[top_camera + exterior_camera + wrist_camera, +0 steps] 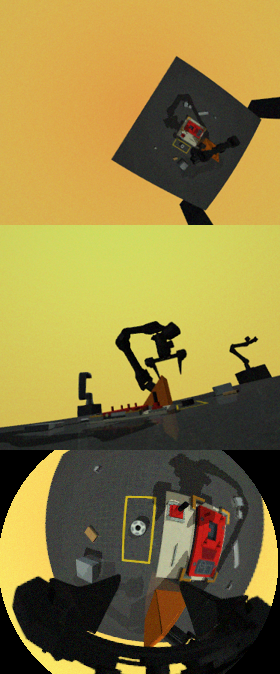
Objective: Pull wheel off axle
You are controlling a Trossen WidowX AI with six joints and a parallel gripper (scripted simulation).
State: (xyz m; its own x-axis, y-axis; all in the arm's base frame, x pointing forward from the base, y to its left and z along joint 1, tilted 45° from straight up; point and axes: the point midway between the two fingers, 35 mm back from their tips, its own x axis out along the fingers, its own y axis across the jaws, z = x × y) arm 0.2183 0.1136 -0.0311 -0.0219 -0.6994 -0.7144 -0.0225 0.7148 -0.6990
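Looks like the release end of the job, with nothing obvious left to place. Can see the wheel inside the yellow marked area, down on the surface, lying flat with the hub ring facing up in the wrist view. Sits off the yellow line on every side there, so reads as properly inside, not straddling. Also off the upright axle, now bare on the pale board beside the marked area.

Jaws released, spread wide, grasping nothing. Hanging above the surface in the exterior view, well apart from the wheel. Can't confirm clearance to the orange wedge: appears close to one fingertip in both exterior and wrist views, could be just overlap.

Next, would hold open, or back away upward if wanting more room. No regrasp needed, no nudging either. Would avoid dropping or swinging toward the wedge; could clip a finger and spoil the no-contact finish. Otherwise call placement good, check for contact at the wedge and stop there
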